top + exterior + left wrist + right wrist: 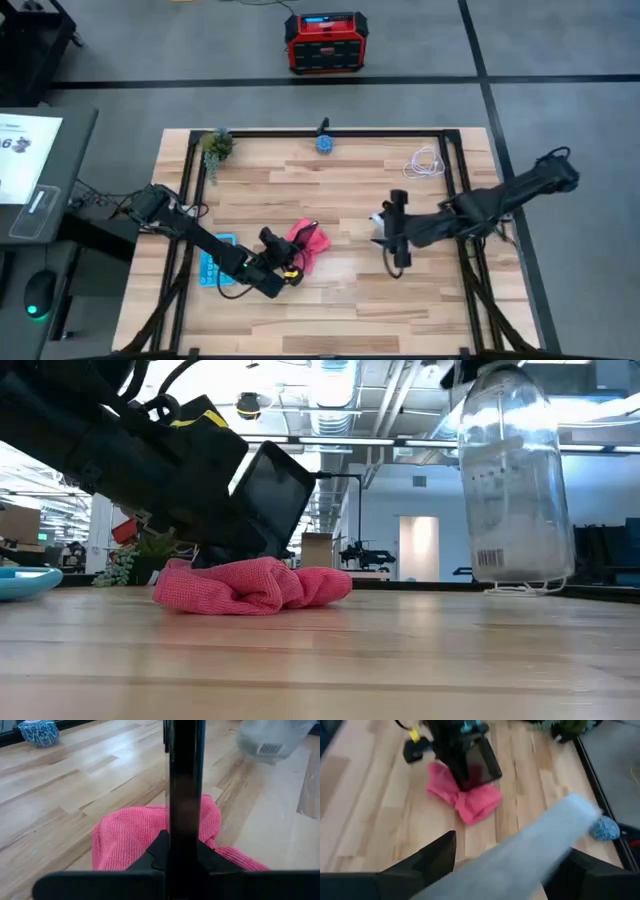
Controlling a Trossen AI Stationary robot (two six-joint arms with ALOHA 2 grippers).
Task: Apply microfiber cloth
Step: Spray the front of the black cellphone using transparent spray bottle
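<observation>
Left fingers [287, 262] clenched on black phone [268, 495], pressed upright onto pink cloth [250, 584]; right fingers [385, 232] grasping clear bottle [510, 480] above counter [340, 300].

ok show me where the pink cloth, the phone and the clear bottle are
pink cloth [250, 586]: low view, middle of its bunched folds.
phone [272, 488]: low view, its dark screen.
clear bottle [510, 470]: low view, its clear body.

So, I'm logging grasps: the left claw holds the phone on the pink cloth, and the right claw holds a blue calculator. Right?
Not quite. The right claw holds a clear bottle, as the low view shows. The left claw does hold the phone on the cloth.
</observation>
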